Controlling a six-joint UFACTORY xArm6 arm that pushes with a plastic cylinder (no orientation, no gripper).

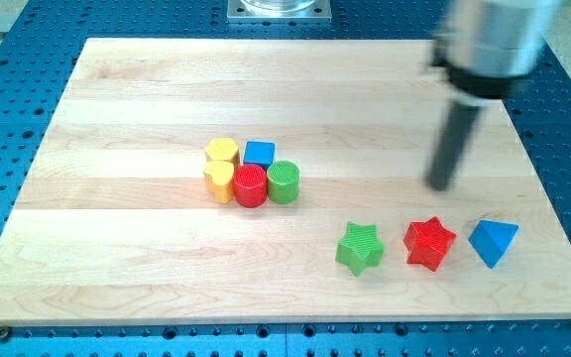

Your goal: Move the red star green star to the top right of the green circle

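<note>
A pusher arm's rod hangs over a pale wooden counter (117,258), my tip (442,186) set down in bare wood above and a little to the view's right of the red star (429,243). There is no hand on this arm, so nothing opens, closes or is held: the rod ends bare and touches no block.

The two blocks to be moved lie low on the view's right, the green star (360,248) just left of the red star with a small gap between them, and a blue triangular block (493,243) just right of the red one. Their goal, the green circle (284,182), sits well apart toward the middle, at the right end of a tight cluster with a red cylinder (250,185), a blue cube (259,153), a yellow heart-shaped block (220,180) and a second yellow block (223,150) whose shape is hard to read.

The risks, as judged from this layout: the tip stands on the upper side of the stars, so a push from here would likely drive them toward the view's bottom edge instead of up and left; swinging round the right side could clip the blue block; an off-centre shove may spin a star aside or split the pair; and too long a push could knock the green circle and scatter the cluster.

The rod stands nearly upright, its blurred pale housing at the view's top right
</note>
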